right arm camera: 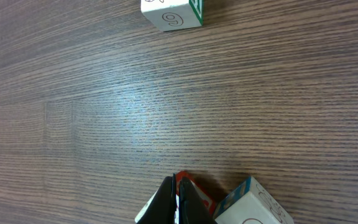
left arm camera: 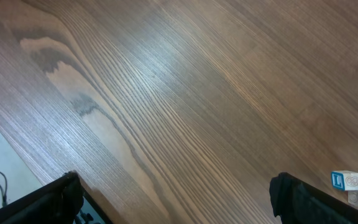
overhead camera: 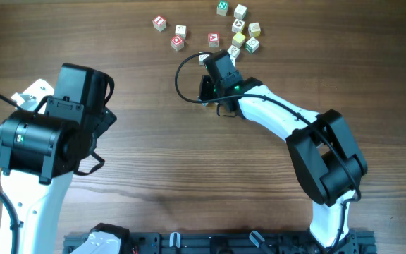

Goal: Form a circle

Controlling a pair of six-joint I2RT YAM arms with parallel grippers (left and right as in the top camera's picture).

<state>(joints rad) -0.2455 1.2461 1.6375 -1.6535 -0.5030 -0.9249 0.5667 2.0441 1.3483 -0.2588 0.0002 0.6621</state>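
So I'm working the circle job and honestly nothing is looking like a ring yet. The nearest I'm getting is a clump of three letter cubes sitting just beside the right gripper, on the side away from its arm. That gripper is riding with its jaws pinched fully together and nothing between them. I'm reading that as deliberate, since closed tips are making a handy little poker for shoving cubes along the table rather than lifting them one by one. On the wrist cam a red cube is sitting right against the tips and a blue cube is tucked just beside it, touching or nearly so, I can't tell which. Whether those two belong to the clump I can't say either. A green cube is lying well ahead of the right gripper with bare wood between. The loose cubes are spreading out beyond the right gripper, so I'm guessing they're waiting to be herded in. The left gripper is hanging well apart from the right gripper, jaws spread as wide as they go and gripping nothing. I think it's just parked out of the way so the two arms aren't crowding each other.
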